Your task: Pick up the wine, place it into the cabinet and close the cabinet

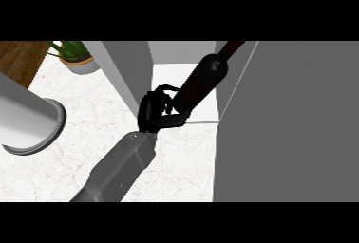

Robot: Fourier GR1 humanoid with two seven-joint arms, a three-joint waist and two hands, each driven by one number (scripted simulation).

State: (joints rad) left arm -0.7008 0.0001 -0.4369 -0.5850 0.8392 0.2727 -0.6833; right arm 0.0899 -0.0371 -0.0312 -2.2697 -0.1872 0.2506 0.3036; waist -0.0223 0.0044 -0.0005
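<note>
The wine bottle is dark and leans with its neck toward the upper right. Its lower part sits over the white floor of the open cabinet, between the grey left wall and the big grey door swung out at the right. My left hand is at the cabinet's front edge, its fingers curled round the bottle's lower body and hiding its base. The grey forearm runs down to the lower left. My right hand does not show.
A potted green plant stands at the back left on the white marble counter. A large pale cylinder lies at the left edge. A strip of wood shows at the top left.
</note>
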